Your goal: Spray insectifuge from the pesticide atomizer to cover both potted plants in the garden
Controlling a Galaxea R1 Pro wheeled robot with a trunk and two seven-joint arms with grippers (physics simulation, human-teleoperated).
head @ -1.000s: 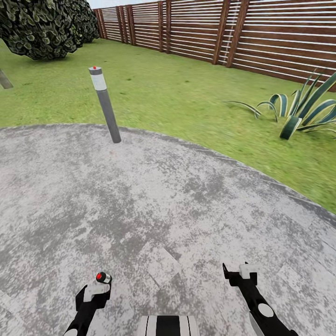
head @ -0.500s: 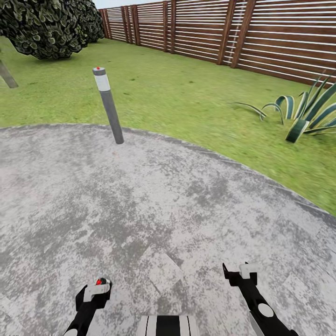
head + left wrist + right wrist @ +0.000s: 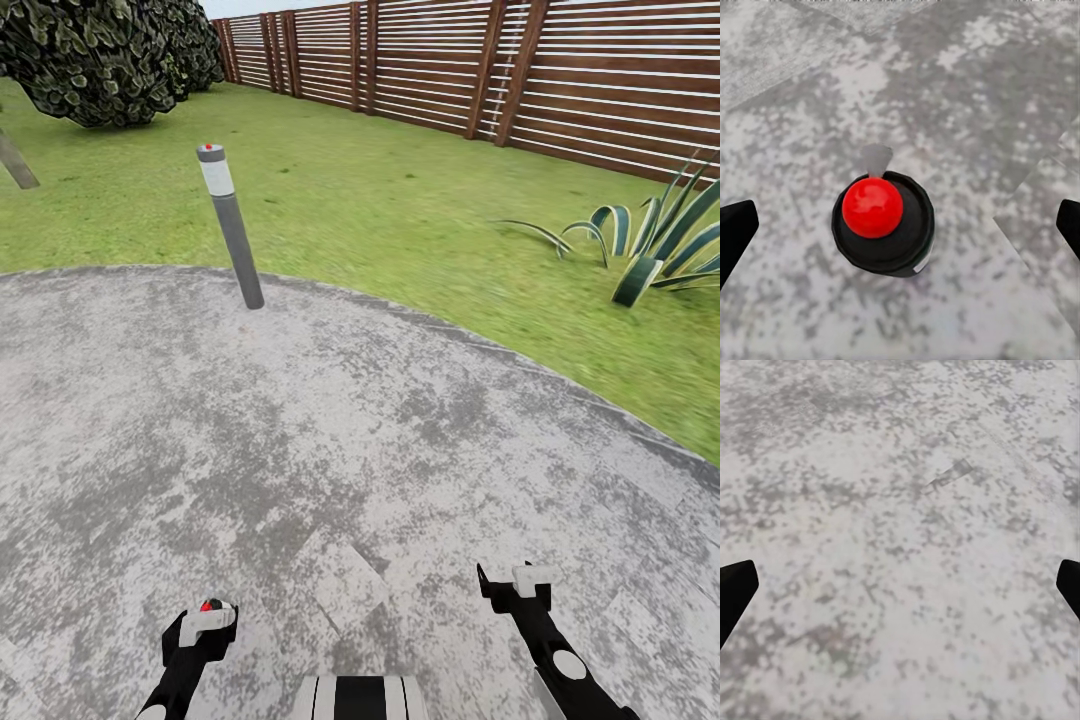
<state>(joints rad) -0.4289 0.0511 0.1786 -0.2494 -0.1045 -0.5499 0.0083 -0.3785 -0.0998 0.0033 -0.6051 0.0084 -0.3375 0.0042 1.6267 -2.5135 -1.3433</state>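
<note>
Since a second ago the red-tipped head at the left pincer [image 3: 205,622] has sunk lower in the head view, from clearly above the fingers to barely peeping over them, while the post and fence have shifted only a little, so the camera has turned slightly. That red part belongs to the pesticide atomizer [image 3: 883,221], seen end-on in the left wrist view as a dark round top with a red knob, sitting midway between the two dark fingertips [image 3: 735,232] at the frame's edges; the fingers stand wide of it there, and whether they press on the bottle lower down cannot be told. The right pincer [image 3: 520,585] hangs over bare paving with its fingers [image 3: 733,589] spread wide and nothing between them. Both pincers sit low over the round grey paved patch [image 3: 330,440], which spreads broad and unobstructed ahead of the robot. Its curved edge runs from the left, past the foot of a tilted grey post with a red-dotted top [image 3: 228,225] standing right at the rim, and sweeps down toward the right. Beyond the rim lies open lawn [image 3: 400,210]. A blue-green striped agave [image 3: 645,245] sits on the grass at the right, well apart from the paving. A dark leafy bush [image 3: 100,55] fills the far left corner, and the slatted brown wooden fence [image 3: 500,70] closes the lawn along the back.
</note>
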